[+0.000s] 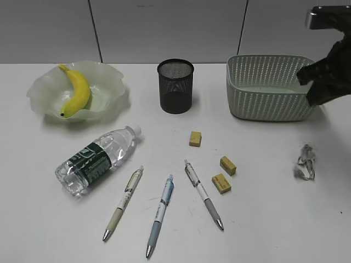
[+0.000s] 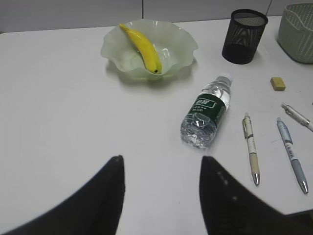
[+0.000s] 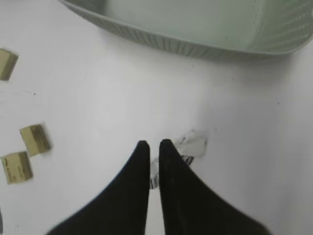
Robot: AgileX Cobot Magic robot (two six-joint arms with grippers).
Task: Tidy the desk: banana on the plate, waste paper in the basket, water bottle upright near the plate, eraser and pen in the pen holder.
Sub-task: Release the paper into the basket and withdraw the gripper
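From the exterior camera I see the waste paper [image 1: 305, 162] lying on the desk [image 1: 263, 219], in front of the basket [image 1: 269, 87] and well below my right arm, which is raised beside the basket. In the left wrist camera, my left gripper [image 2: 161, 196] stands half open and empty, near the lying water bottle [image 2: 205, 112]. In the right wrist camera, my right gripper [image 3: 153, 147] is almost closed; the paper [image 3: 188, 146] shows just behind its tips, but I cannot tell if it is pinched.
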